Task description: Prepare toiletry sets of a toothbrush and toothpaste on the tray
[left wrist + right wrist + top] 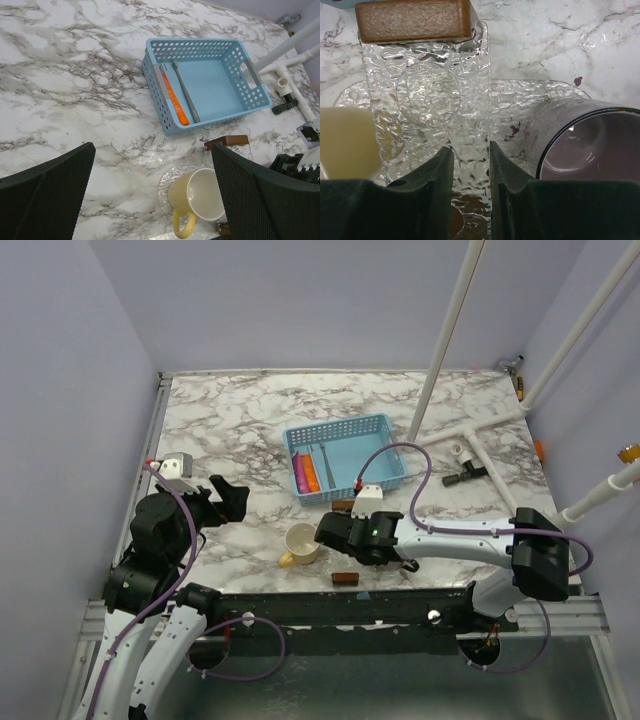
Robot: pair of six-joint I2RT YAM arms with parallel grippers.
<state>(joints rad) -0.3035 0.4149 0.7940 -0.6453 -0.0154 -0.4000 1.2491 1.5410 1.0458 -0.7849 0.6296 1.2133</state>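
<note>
left gripper: fingers wide apart. tray lies ahead of it, slightly right. toothbrush and orange toothpaste lie side by side inside, along the tray's left wall. right gripper: fingers narrowly apart over clear embossed plastic; whether they clamp it cannot be told. tube print too small to read.

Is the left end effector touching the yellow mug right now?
Apart. The top external view shows marble tabletop between the open left end effector and the yellow mug.

right claw grip unclear, purple mug cropped
</note>
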